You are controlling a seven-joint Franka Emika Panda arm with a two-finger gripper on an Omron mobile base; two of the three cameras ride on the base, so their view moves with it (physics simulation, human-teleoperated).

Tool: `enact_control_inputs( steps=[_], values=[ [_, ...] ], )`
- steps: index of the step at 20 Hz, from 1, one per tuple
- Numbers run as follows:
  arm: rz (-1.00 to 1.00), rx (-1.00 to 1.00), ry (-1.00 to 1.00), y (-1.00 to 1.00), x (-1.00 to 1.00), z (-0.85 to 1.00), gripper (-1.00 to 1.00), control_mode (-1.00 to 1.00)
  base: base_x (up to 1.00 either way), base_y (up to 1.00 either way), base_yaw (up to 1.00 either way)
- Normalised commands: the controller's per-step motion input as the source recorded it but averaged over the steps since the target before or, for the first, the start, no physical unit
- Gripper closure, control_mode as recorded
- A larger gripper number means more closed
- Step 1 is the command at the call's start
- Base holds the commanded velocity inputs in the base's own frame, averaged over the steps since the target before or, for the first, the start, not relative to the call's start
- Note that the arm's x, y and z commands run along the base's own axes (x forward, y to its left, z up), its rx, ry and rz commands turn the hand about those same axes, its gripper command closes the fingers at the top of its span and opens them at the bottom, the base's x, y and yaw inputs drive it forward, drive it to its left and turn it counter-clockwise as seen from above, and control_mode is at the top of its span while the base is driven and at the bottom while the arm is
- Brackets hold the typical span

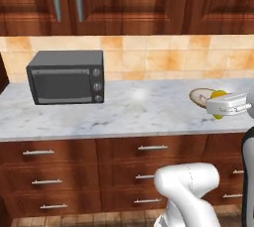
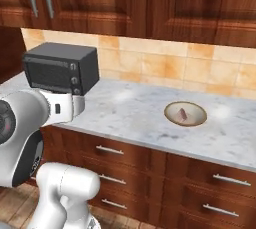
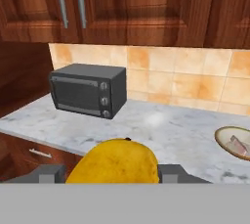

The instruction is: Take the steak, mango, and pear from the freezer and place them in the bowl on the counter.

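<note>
Dark wooden wall cabinets [image 1: 124, 3] hang above a tan tiled backsplash [image 1: 163, 57] and black toaster oven [image 1: 67, 83]

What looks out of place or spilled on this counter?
Nothing stands out. The steak lies in the bowl, the gripper holds the mango, and the toaster oven sits square on the counter.

On the counter [image 2: 135, 110], the toaster oven [image 2: 60, 68] stands well left of the bowl [image 2: 185, 113] holding the steak [image 2: 182, 114].

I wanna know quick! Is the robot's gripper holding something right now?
Gripper: closed on the mango, carrying it above the counter.
</note>
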Motion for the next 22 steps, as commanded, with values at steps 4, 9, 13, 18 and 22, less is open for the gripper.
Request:
enact_control_inputs(
  steps=[4,9,13,18,22],
  values=[
    [0.00,0.00,0.00,0.00,0.00,0.00,1.00,1.00,0.25,-1.00,0.00],
    [0.00,0.00,0.00,0.00,0.00,0.00,1.00,1.00,0.57,-0.71,-0.10],
    [0.00,0.00,0.00,0.00,0.00,0.00,1.00,1.00,0.78,-0.13,-0.20],
    [0.00,0.00,0.00,0.00,0.00,0.00,1.00,1.00,0.81,-0.29,-0.17],
    [0.00,0.00,0.00,0.00,0.00,0.00,1.00,1.00,0.67,-0.39,-0.23]
  ],
)
